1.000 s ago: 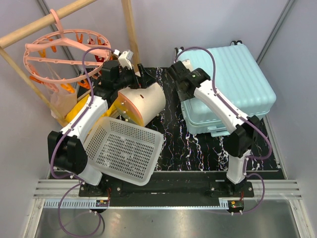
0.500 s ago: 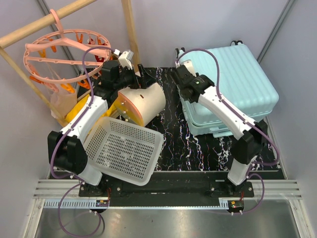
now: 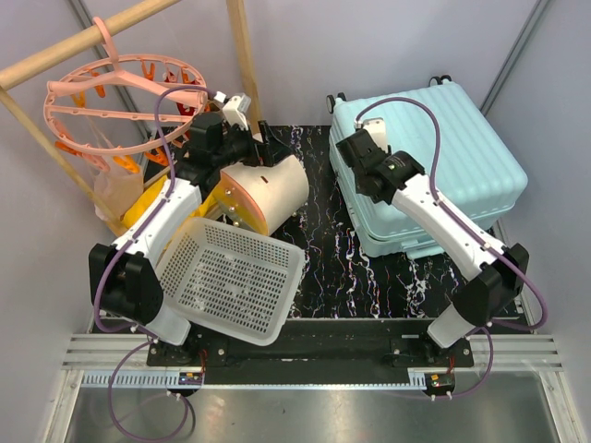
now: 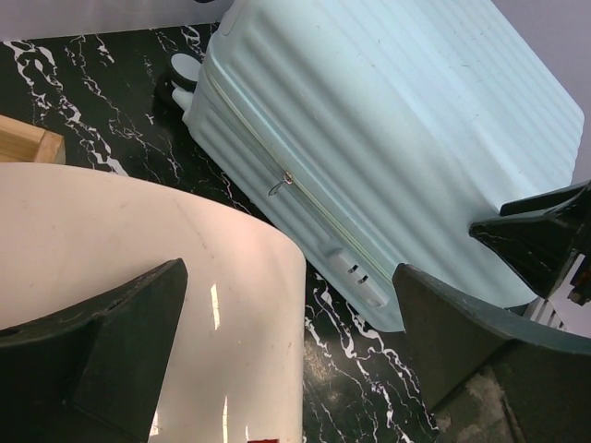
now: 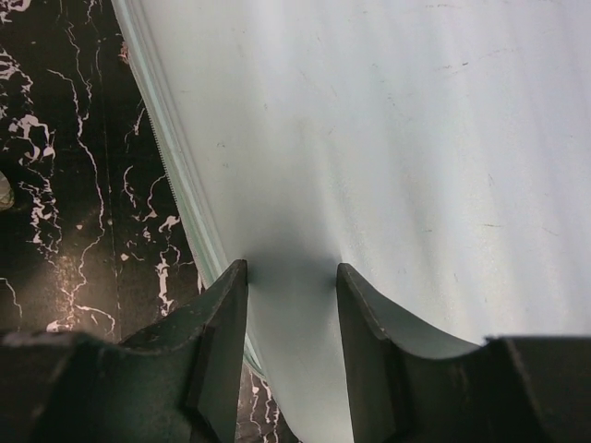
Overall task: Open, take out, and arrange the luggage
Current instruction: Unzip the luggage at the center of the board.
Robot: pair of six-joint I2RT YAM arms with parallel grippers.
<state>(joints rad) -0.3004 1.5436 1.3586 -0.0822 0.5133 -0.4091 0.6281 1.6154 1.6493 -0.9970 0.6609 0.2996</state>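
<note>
Moved since a second ago: the right arm (image 3: 443, 217). Has swung its elbow out toward the table's right front and carried its wrist a little further onto the luggage (image 3: 462, 129). Also nudged slightly rightward in the overhead view: the luggage itself. Nothing changed on the left side.

Luggage: lies flat and closed at the back right of the black marbled mat (image 3: 323, 268), wheels toward the back wall.

Right gripper (image 5: 291, 269): appears from overhead only as a black block at the case's left edge, fingers hidden. Seen from the right wrist, shows both fingers partway apart, tips down at the pale shell just beside the zip seam (image 5: 171, 185), with shell filling the gap. Cannot tell whether pinching anything or merely resting there.

Left gripper (image 4: 288, 277): spread wide, hovering over the cream drawer box (image 3: 268, 189), holding nothing. The left wrist view adds what the overhead view lacks: a zip pull (image 4: 277, 185) hanging on the case's ribbed side, and a wheel (image 4: 182, 78) at the far corner, resting on the mat.

Only from overhead: a white basket (image 3: 231, 277) tilted at the left front, and a pink hanger ring (image 3: 111, 97) at the back left.
</note>
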